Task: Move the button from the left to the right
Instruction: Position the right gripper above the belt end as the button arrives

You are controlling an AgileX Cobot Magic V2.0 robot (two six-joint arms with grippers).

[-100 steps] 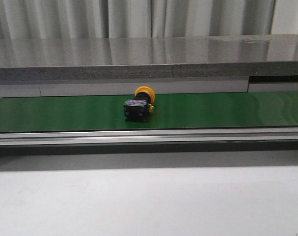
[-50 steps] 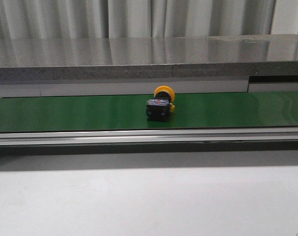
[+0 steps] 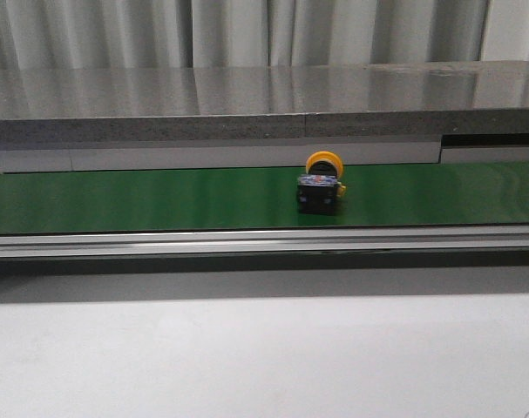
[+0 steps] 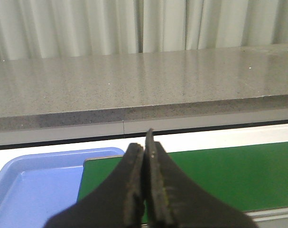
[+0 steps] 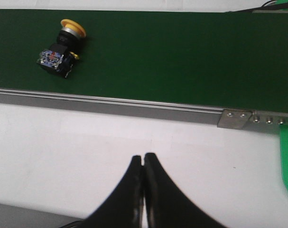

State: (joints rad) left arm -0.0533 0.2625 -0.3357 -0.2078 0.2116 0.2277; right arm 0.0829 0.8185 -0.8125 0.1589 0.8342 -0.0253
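The button (image 3: 321,186), a yellow-orange cap on a black boxy body with red and blue marks, lies on its side on the green belt (image 3: 116,198), a little right of centre in the front view. It also shows in the right wrist view (image 5: 61,47), far from the gripper. My right gripper (image 5: 143,157) is shut and empty over the white table. My left gripper (image 4: 144,142) is shut and empty over the belt's left end. Neither gripper shows in the front view.
A blue tray (image 4: 34,185) sits beside the belt's left end. A metal rail (image 5: 134,105) runs along the belt's near edge, with a bracket (image 5: 235,118). A grey counter (image 3: 264,104) and curtains stand behind. A green band (image 5: 287,161) is at the right.
The button has travelled steadily to the right along the green belt, from about the centre to right of centre. Neither gripper appears in the earlier front frames.
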